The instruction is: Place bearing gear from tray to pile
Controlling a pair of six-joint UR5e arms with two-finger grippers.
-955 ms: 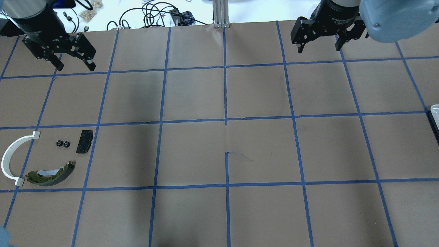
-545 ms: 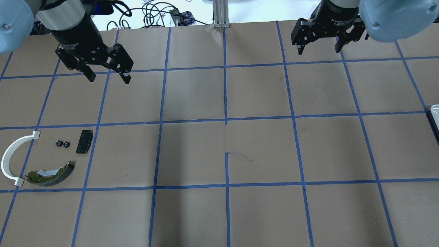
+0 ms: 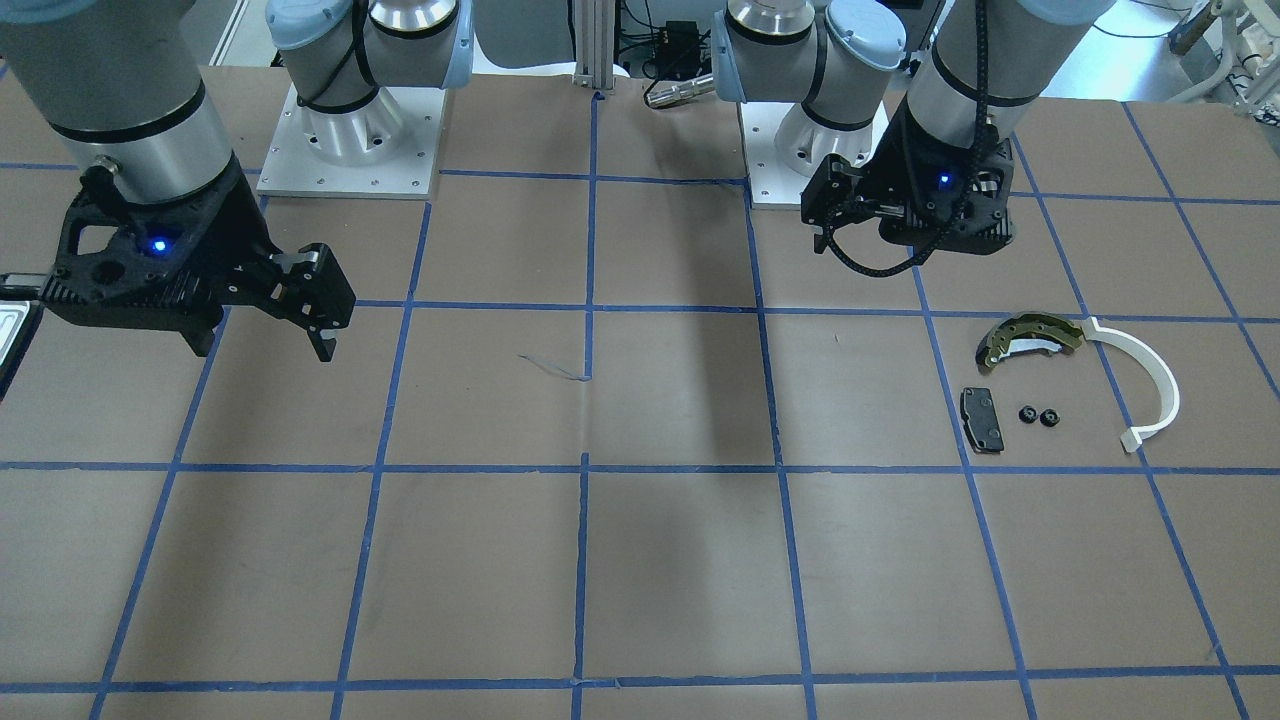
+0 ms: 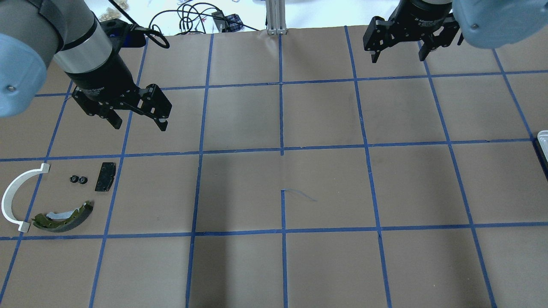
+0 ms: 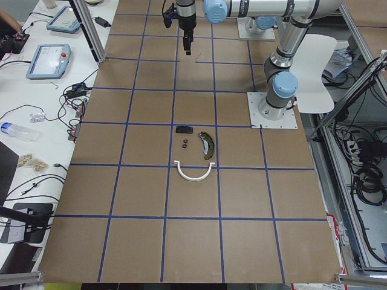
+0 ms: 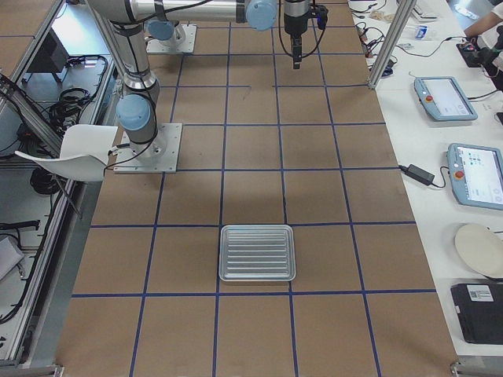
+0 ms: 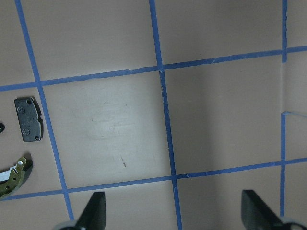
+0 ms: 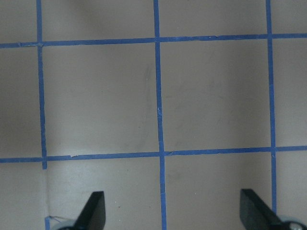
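Observation:
Two small black bearing gears lie on the table in the pile, between the white arc strip, the black pad and the olive-gold brake shoe. My left gripper is open and empty, above the table behind and to the right of the pile. Its wrist view shows the pad and the shoe's tip. My right gripper is open and empty at the far right back. The silver tray shows nothing in it; only its corner shows overhead.
Brown paper with a blue tape grid covers the table. Cables and small items lie beyond its back edge. The arm bases stand on the robot's side. Tablets and a plate sit on a side bench.
My left gripper has swung from the back left corner toward the right and nearer, now closer to the pile. My right gripper has stayed in place. The parts have not moved.

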